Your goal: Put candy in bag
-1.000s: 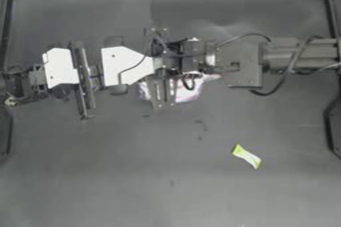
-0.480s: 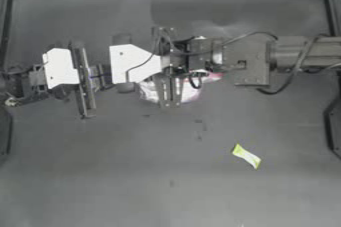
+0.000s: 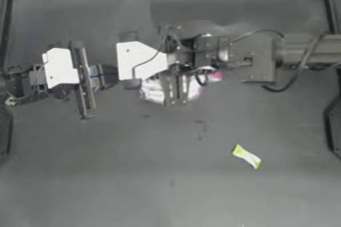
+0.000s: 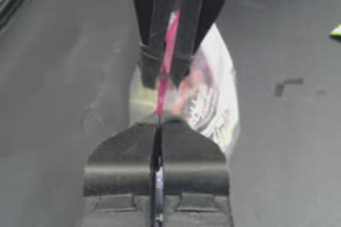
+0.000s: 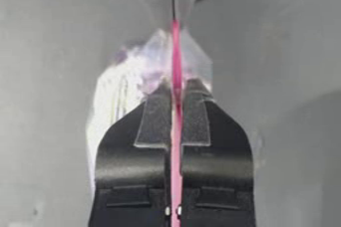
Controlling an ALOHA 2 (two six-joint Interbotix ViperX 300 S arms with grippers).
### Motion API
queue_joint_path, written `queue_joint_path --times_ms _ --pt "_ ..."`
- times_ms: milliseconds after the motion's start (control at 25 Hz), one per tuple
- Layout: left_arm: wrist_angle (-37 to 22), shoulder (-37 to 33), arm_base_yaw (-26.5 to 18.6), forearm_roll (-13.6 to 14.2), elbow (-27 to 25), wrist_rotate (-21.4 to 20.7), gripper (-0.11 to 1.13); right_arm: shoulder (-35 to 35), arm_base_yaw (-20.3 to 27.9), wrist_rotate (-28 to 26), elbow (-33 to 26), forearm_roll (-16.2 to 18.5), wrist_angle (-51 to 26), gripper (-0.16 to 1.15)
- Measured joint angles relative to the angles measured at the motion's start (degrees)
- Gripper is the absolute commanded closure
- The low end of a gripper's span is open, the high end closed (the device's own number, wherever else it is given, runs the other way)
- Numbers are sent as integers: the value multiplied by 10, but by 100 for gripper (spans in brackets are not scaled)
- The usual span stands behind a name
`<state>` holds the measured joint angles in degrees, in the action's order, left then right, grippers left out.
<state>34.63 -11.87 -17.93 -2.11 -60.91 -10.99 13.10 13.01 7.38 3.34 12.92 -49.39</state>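
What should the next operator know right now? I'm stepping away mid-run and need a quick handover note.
Left hand: shut on the bag's pink strip, near the table's middle.
Right hand: shut on the same strip from the opposite side, so both hands pinch the bag between them.
Candy: lying loose on the table, well clear of the bag, toward the right arm's side; nothing touches it.
Done: bag gripped by its rim by both hands.
Left: open the bag's mouth, free one hand, fetch the candy and drop it in.
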Motion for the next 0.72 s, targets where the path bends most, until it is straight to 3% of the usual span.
queue_joint_path --times_ms 720 --pt "2 0 0 -1 0 -1 96 -45 6 -22 57 3 1 92"
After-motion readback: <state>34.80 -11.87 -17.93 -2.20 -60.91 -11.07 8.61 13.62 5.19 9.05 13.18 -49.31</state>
